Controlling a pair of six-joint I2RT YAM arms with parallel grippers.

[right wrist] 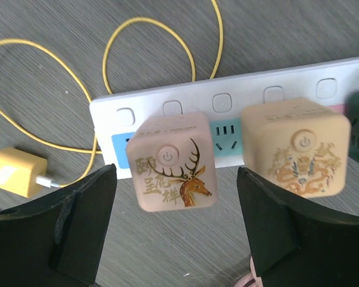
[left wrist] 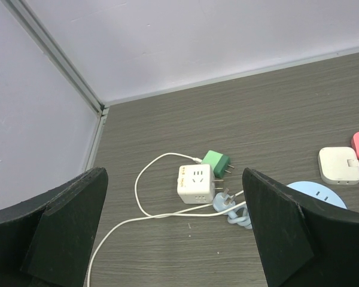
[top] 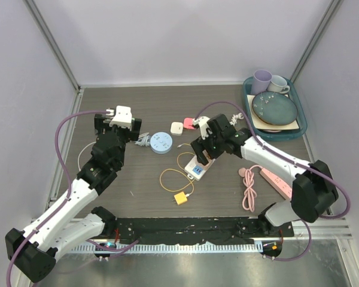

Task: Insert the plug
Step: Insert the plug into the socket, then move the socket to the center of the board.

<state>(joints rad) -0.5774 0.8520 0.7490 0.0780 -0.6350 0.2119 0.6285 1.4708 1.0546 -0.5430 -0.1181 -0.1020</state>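
Right wrist view: the right gripper [right wrist: 179, 230] hangs open and empty over a white power strip [right wrist: 227, 95] mid-table, where a deer-printed cube plug [right wrist: 170, 161] and a dragon-printed cube [right wrist: 296, 149] sit side by side. The left gripper [left wrist: 173, 239], open and empty, hovers toward the far left corner near a white cube socket [left wrist: 195, 183].

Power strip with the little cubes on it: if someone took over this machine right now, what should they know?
Right hand: open, straddling the deer cube without touching it.
Left hand: open, empty, above a white socket cube.
Deer cube and dragon cube stand on the power strip, a free socket between them.
Yellow charger lies unplugged beside the strip.
Left to do: confirm the deer cube is fully seated; I cannot tell.
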